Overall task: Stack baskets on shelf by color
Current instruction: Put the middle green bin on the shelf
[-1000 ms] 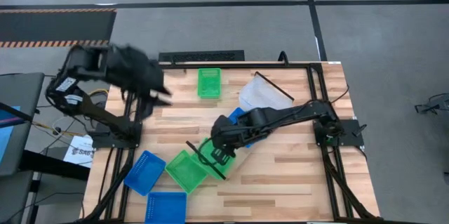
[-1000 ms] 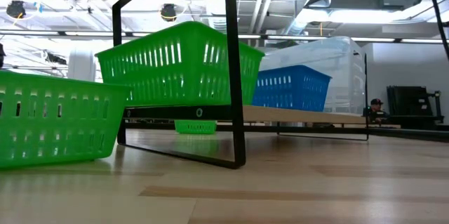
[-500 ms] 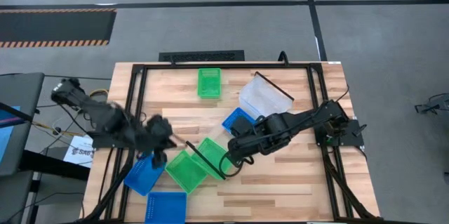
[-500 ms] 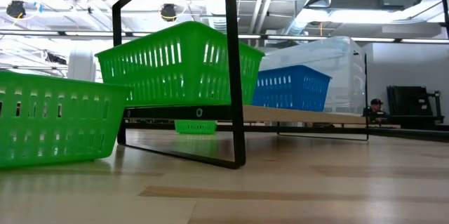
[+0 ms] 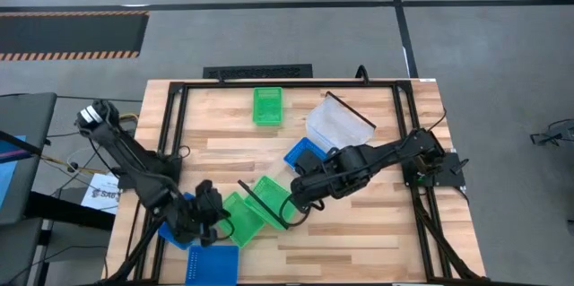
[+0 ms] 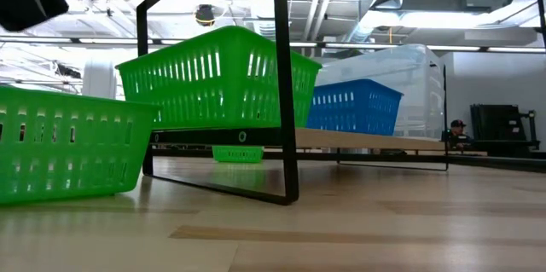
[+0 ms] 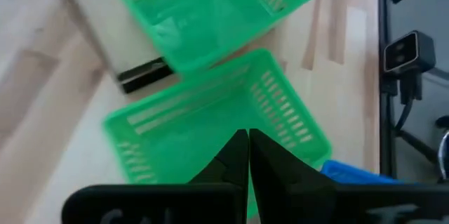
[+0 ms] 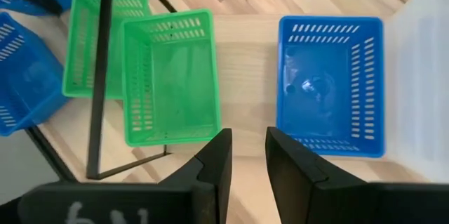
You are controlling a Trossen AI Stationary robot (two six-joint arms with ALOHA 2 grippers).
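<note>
With its fingers pressed together on nothing, the left gripper (image 5: 212,213) over the green basket (image 7: 217,136) on the desk may just shove it aside, while the right gripper (image 8: 243,155) hangs half-open, empty.

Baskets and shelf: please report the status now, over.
Left pincer shut, empty, over green basket on table. Right pincer open, empty, above shelf holding one green basket, one blue basket. Nothing stacked yet; path clear.

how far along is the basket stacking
So far: one green basket and one blue basket sit side by side on the shelf. In hand: nothing; the shut left gripper hovers over a green basket on the table. Left: stacking; blue baskets and another green basket remain off the shelf.
</note>
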